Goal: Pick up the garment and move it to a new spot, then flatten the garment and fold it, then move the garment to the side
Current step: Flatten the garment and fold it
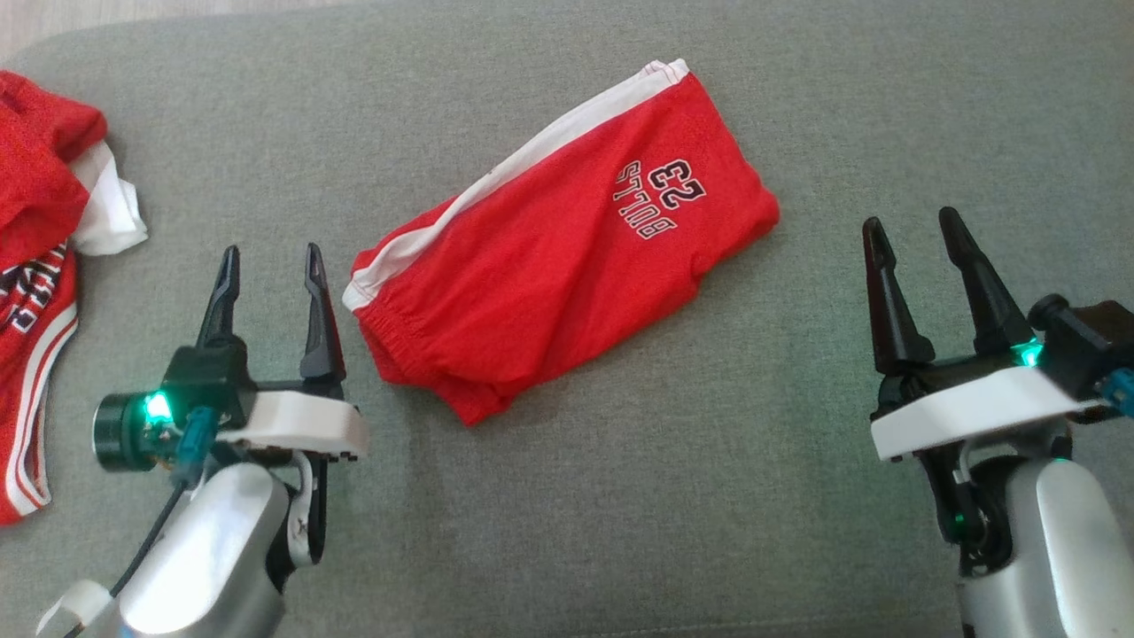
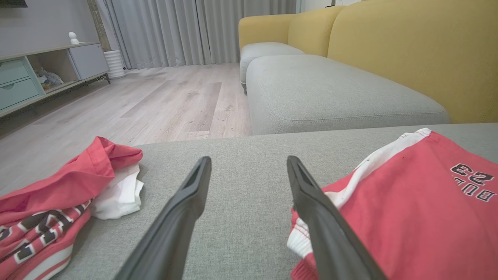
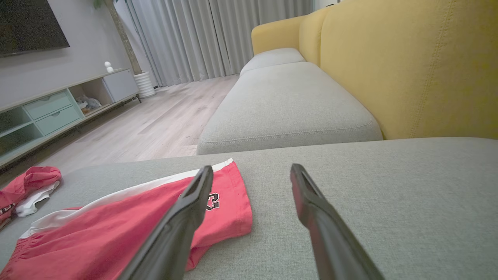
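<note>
**Item list, L to R**

1. Red jersey (image 1: 35,266), white trim. Far L edge of grey cushion (image 1: 664,496), crumpled, partly cut by frame. Well apart from shorts.
2. left gripper (image 1: 272,251). Lower L, jaws spread wide, nothing btwn them. Just beside waistband end of shorts; contact can't be told.
3. Red shorts (image 1: 567,239) (task garment). Centre of cushion, lying flat, appears folded over, set diagonal w/ waistband end lower L and hem end upper R. White side stripe along upper edge. "BULLS 23" print reads upside down in head view.
4. right gripper (image 1: 911,219). Lower R, jaws spread wide, empty. Well apart from shorts, bare cushion btwn.
5. Bkgd, L wrist view: wood floor (image 2: 155,105), yellow sofa back (image 2: 408,58).
</note>
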You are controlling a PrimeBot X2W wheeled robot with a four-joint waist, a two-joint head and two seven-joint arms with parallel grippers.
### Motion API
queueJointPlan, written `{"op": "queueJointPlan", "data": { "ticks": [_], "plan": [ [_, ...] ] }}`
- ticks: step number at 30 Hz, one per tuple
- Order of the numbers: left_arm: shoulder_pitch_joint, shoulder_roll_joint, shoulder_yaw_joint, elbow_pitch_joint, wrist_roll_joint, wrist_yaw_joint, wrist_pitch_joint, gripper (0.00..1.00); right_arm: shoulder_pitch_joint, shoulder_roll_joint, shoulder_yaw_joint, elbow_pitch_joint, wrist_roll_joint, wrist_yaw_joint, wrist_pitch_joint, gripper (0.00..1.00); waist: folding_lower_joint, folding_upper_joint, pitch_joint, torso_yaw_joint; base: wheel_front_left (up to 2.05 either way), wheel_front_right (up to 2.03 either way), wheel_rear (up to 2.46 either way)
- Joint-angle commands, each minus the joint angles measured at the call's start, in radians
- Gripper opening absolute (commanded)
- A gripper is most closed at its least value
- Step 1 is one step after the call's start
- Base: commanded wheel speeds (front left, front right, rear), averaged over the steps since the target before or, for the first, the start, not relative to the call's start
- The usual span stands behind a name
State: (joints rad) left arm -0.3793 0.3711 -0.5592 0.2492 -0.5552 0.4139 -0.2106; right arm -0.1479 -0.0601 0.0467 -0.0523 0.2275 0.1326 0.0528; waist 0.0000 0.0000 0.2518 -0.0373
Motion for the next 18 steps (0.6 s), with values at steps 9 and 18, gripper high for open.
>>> {"op": "queueJointPlan", "data": {
  "ticks": [9, 18],
  "plan": [
    [-0.025, 0.036, 0.022, -0.033, 0.0, 0.007, 0.007, 1.0, -0.012, 0.008, 0.007, -0.041, -0.007, -0.002, 0.02, 1.0, 0.0, 0.0, 0.005, 0.011, 0.0, 0.0, 0.0],
    [-0.062, 0.004, -0.007, -0.045, 0.011, -0.003, 0.002, 1.0, -0.149, -0.079, 0.013, 0.146, 0.033, -0.002, 0.141, 1.0, 0.0, 0.0, 0.059, 0.084, 0.0, 0.0, 0.0]
  ]
}}
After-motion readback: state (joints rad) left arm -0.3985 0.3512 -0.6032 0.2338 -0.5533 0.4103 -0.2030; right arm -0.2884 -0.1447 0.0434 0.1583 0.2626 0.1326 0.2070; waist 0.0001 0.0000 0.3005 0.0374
